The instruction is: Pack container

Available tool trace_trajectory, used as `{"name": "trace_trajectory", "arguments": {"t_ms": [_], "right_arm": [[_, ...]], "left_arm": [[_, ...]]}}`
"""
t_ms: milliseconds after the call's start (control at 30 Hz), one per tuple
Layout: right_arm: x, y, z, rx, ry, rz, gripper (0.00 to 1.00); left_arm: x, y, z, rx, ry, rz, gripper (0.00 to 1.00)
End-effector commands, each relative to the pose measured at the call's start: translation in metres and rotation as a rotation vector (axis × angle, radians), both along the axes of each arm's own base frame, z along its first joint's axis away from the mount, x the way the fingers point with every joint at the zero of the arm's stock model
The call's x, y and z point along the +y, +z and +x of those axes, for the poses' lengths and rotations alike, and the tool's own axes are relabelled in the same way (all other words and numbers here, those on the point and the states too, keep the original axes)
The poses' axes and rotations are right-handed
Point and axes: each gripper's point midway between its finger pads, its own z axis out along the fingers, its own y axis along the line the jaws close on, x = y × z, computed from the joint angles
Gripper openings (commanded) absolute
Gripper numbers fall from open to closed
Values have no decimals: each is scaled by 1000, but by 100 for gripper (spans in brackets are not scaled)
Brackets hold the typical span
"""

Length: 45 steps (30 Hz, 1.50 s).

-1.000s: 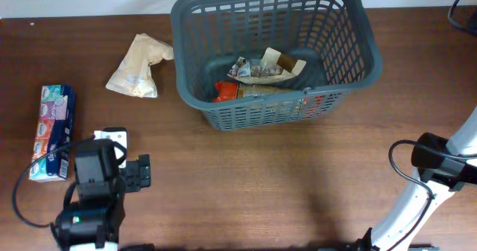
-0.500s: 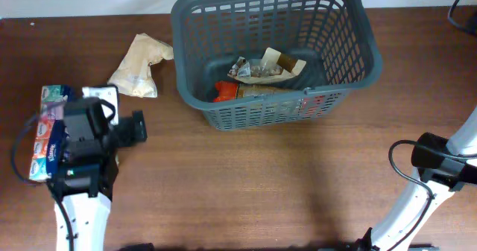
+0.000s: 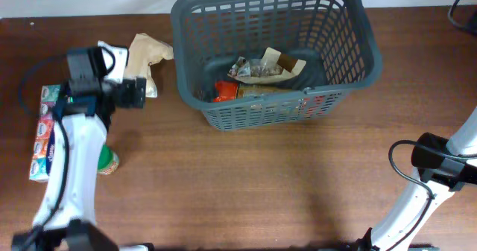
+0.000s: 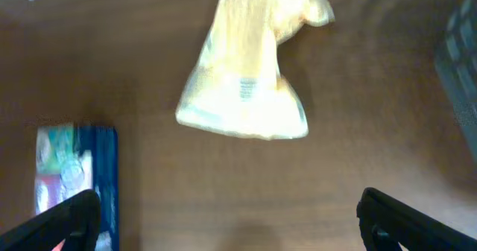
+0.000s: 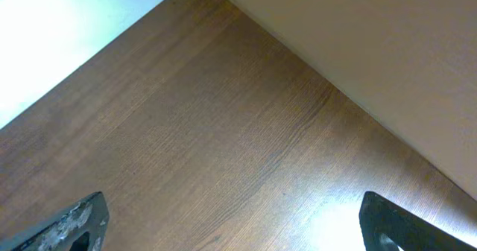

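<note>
The bench [image 3: 246,184] carries the container [image 3: 350,35] at its far middle, long axis running across, with a few packets [image 3: 261,68] already on its base. My left end effector [image 4: 227,202] hovers, spread wide and empty. The pale pouch [image 4: 242,80] lies just ahead of it, long axis pointing away from the wrist. The container stands just to the right of both. The right end effector [image 5: 231,214], also spread, sits well apart over bare wood, so I judge the left arm nearer. A tissue pack [image 3: 46,132] lies leftward.

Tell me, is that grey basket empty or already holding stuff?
Partly full: the basket holds a few packets on its floor, with much room left.
</note>
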Motion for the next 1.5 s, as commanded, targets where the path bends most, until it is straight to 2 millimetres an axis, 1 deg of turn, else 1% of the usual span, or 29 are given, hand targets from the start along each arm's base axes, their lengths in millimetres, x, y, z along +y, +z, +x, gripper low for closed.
{"name": "trace_trajectory", "arguments": {"t_ms": [0,167,233,433,533,700,767,967,1100,1267,1333,1467], "right_arm": [[-1,9,-6,-19,-22,-16,99],[-1,9,-6,-19,-22,-16,99],[-1,9,-6,-19,-22,-16,99],[-1,9,-6,-19,-22,-16,99],[-1,9,-6,-19,-22,-16,99],[-1,9,-6,-19,-22,-16,99],[-1,9,-6,-19,-22,-16,99],[-1,9,-6,-19,-22,-16,99],[-1,9,-6,-19,-22,-16,99],[-1,9,-6,-19,-22,-16,99],[-1,9,-6,-19,-22,-16,99],[-1,9,-6,-19,-22,-16,99]], "left_arm": [[2,16,24,-19,-63,40,99],[5,14,51,-8,-86,57,99],[2,9,59,4,-132,59,99],[1,-16,79,52,-189,72,99],[-5,-30,87,74,-234,48,99],[-7,-53,103,103,-255,25,99],[-8,-59,108,110,-271,18,99],[-4,-75,124,125,-278,39,99],[1,-88,129,138,-265,54,99],[2,-105,133,157,-283,62,99],[1,-107,137,143,-288,58,99],[-4,-104,145,102,-300,34,99]]}}
